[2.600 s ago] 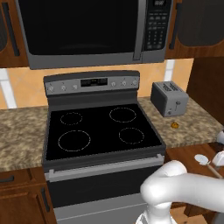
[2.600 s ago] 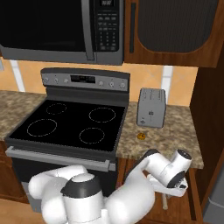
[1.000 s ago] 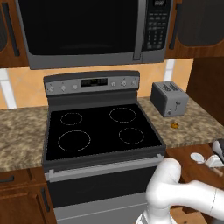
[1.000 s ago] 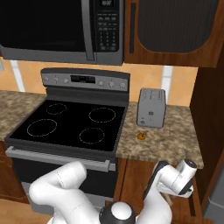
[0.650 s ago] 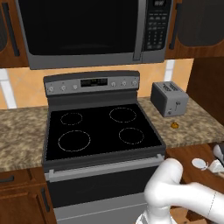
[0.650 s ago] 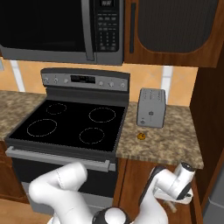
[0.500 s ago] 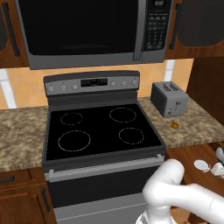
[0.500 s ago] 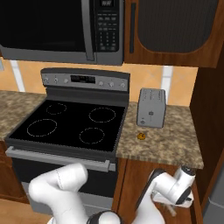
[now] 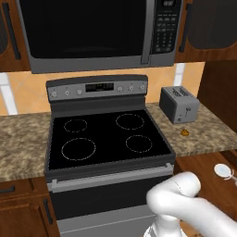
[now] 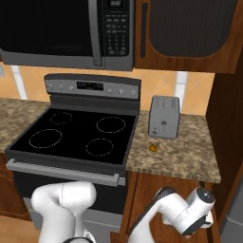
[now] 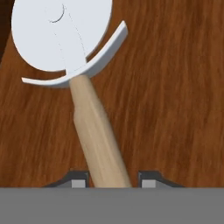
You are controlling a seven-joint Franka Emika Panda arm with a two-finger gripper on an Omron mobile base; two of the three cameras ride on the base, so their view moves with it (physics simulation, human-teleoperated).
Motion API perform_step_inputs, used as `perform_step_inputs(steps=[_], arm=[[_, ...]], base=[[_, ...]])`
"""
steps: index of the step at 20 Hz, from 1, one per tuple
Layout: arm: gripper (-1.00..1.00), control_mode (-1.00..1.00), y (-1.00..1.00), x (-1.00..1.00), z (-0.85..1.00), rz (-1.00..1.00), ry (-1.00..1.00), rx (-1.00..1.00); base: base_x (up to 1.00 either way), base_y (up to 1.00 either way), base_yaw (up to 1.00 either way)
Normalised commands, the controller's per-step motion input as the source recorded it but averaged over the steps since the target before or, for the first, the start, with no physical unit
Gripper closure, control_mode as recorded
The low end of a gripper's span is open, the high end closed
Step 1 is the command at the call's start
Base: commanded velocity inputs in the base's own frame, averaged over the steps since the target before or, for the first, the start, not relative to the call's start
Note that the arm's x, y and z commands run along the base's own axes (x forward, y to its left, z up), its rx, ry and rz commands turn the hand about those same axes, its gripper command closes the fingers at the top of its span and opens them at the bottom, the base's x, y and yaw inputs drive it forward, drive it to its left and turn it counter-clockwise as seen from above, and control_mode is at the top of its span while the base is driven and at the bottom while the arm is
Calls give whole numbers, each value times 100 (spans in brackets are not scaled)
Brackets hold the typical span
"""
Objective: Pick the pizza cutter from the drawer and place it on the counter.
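The pizza cutter [image 11: 92,127] is held in my gripper over the drawer's wooden floor [image 11: 175,96], with its pale round blade [image 11: 57,30] away from the hand and its light wooden handle pointing back toward it. My gripper [image 11: 111,180] is low over the drawer, and its two dark fingertips [image 11: 78,180] press in on either side of the handle's end. From the left base view the blade [image 9: 223,170] shows inside the open drawer [image 9: 199,163], just below the counter [image 9: 208,139]. The white wrist [image 10: 199,213] reaches down in front of the counter's edge [image 10: 175,174].
A silver toaster [image 9: 179,103] and a tiny orange lump [image 9: 184,132] sit on the counter right of the black stovetop [image 9: 106,139]. The microwave [image 9: 92,32] hangs above. A tall dark cabinet side [image 10: 228,133] bounds the counter on the right.
The hand has drawn back and the fingers have closed in on the cutter's handle. The cutter itself has shifted to the right.
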Motion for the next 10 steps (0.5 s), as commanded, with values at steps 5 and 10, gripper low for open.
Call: perform_step_inputs(steps=[5, 10], arm=[[100, -100, 15, -38, 99, 2, 1, -13], [100, -100, 46, -54, 100, 0, -4, -9]], base=[[0, 0, 0], [0, 0, 0]])
